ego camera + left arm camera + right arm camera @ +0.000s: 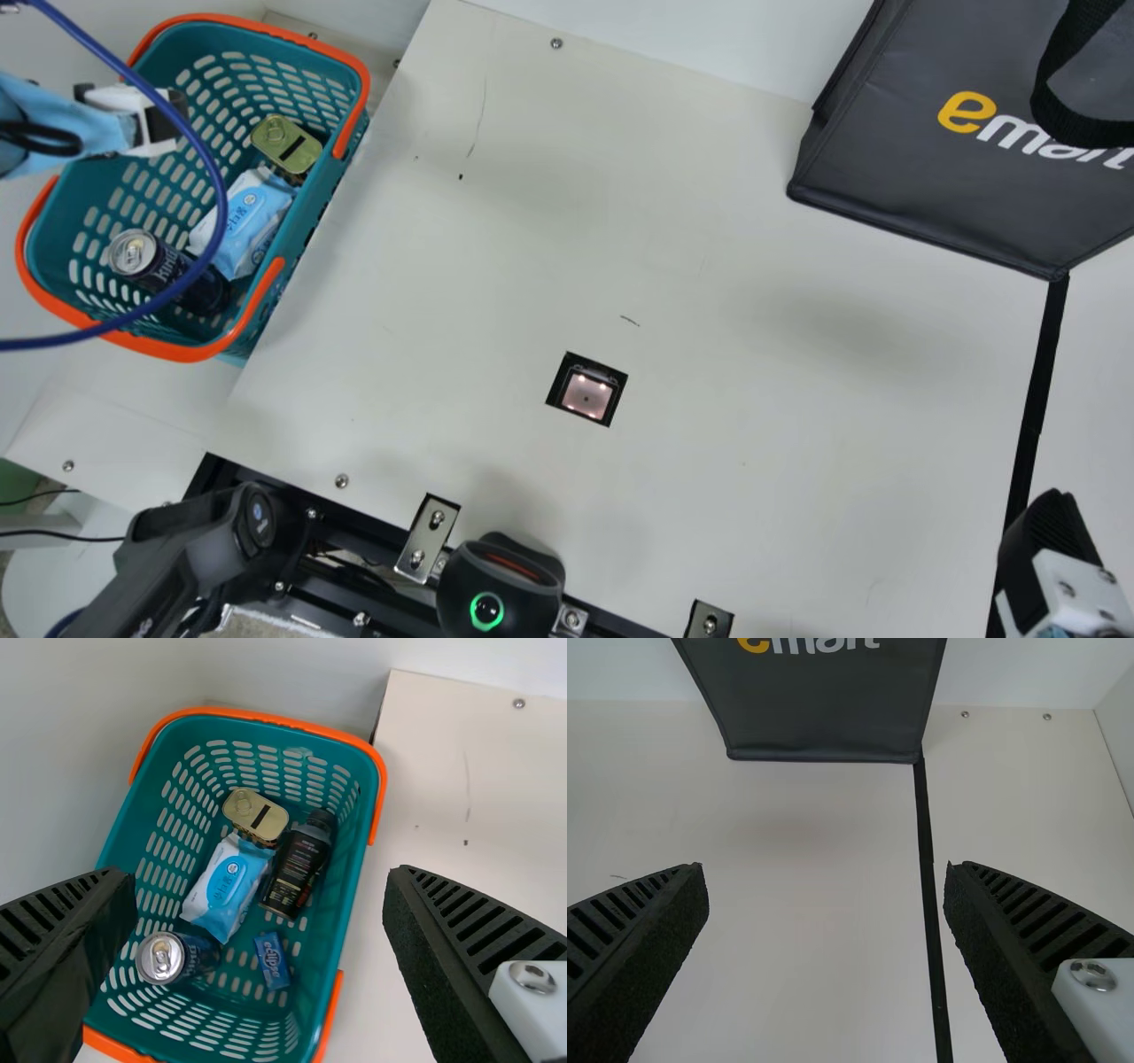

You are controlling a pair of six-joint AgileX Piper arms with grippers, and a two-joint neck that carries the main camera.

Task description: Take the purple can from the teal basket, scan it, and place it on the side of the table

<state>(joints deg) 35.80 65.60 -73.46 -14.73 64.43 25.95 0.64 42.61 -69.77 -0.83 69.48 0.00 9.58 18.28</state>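
The purple can (pixel 166 270) leans at seven o'clock in the teal basket (pixel 324 193), main view. I judge it rigid, hefty if full, slick-walled; I'd grip mid-body. My left claw (pixel 257 875) gapes wide, empty; my right claw (pixel 826 870), four o'clock, likewise.

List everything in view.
Basket: 1, teal and orange, left
Can: 1, dark, in basket
Wipes: 1, blue-white, in basket
Tin: 1, gold, in basket
Bottle: 1, black, in basket
Packet: 1, blue, in basket
Bag: 1, dark grey, far right
Table: 1, cream, centre
Scanner: 1, black, in table
Strip: 1, black, right
Cable: 1, blue, over basket
Device: 1, black, green-ringed, near edge
Left tool: 1, black, above basket
Right tool: 1, black, above table
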